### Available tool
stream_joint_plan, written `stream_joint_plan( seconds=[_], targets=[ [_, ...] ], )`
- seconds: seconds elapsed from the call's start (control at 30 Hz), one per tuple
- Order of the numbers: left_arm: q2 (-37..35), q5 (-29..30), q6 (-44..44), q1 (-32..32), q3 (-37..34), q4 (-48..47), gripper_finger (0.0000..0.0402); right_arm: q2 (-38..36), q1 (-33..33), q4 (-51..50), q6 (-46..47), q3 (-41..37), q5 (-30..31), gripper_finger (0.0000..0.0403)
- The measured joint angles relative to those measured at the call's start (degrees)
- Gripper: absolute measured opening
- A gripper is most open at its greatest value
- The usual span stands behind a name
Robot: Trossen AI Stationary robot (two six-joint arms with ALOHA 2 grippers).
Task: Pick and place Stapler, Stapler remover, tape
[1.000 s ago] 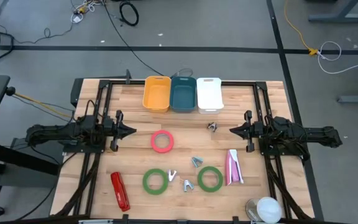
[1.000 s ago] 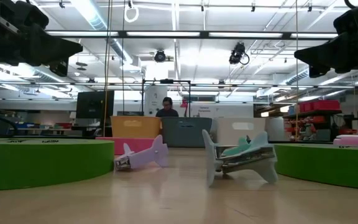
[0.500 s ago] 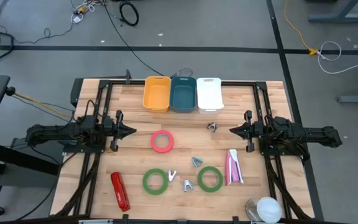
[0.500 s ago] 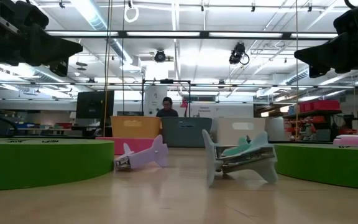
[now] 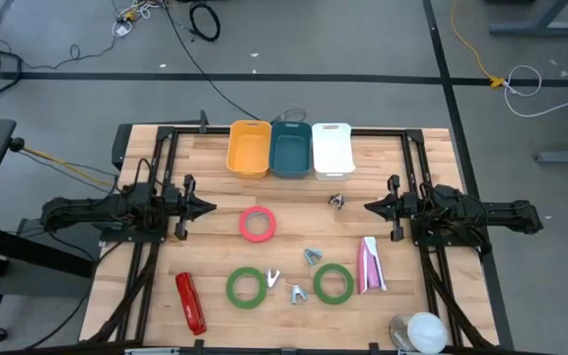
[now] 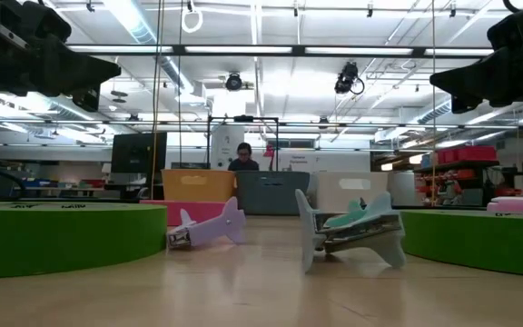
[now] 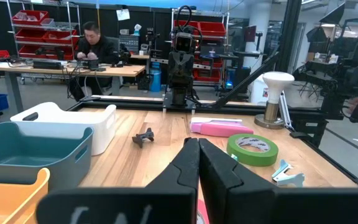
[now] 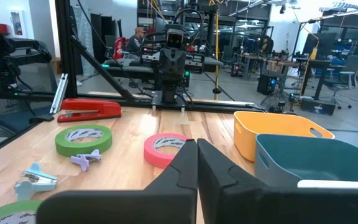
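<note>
Red stapler point(image 5: 189, 302) lies at 7 o'clock on the table point(image 5: 215, 247); pink stapler point(image 5: 369, 264) at 4 o'clock. Pinkish-red tape roll point(image 5: 257, 224) sits centrally, two green tape rolls point(image 5: 246, 287) point(image 5: 332, 284) toward 6 o'clock, small staple removers point(image 5: 311, 256) between them. No legible writing. Left gripper point(image 5: 211, 208) and right gripper point(image 5: 368, 207) both clenched, holding nothing.

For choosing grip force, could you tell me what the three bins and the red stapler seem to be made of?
Orange bin, teal bin, white bin: probably moulded plastic, matte, with rounded rims and cut-out handles. Red stapler: glossy red shell, plastic or painted metal; unclear.
</note>
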State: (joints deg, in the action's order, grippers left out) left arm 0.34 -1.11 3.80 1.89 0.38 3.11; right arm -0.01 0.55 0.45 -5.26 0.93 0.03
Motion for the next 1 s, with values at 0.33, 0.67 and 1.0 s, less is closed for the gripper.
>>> stream_joint_plan(
  seconds=[0.33,0.67,1.0],
  targets=[
    [0.0,-0.01,0.01,0.01,0.01,0.0,0.001,0.0,-0.01,-0.01,0.02,0.0,-0.02,0.0002],
    [0.01,-0.01,0.01,0.02,0.01,0.01,0.001,0.0,0.0,1.06,0.14,-0.02,0.0,0.0002],
    [0.0,-0.01,0.01,0.0,0.0,0.01,0.001,0.0,-0.01,7.15,0.24,0.0,0.0,0.0002]
  ],
)
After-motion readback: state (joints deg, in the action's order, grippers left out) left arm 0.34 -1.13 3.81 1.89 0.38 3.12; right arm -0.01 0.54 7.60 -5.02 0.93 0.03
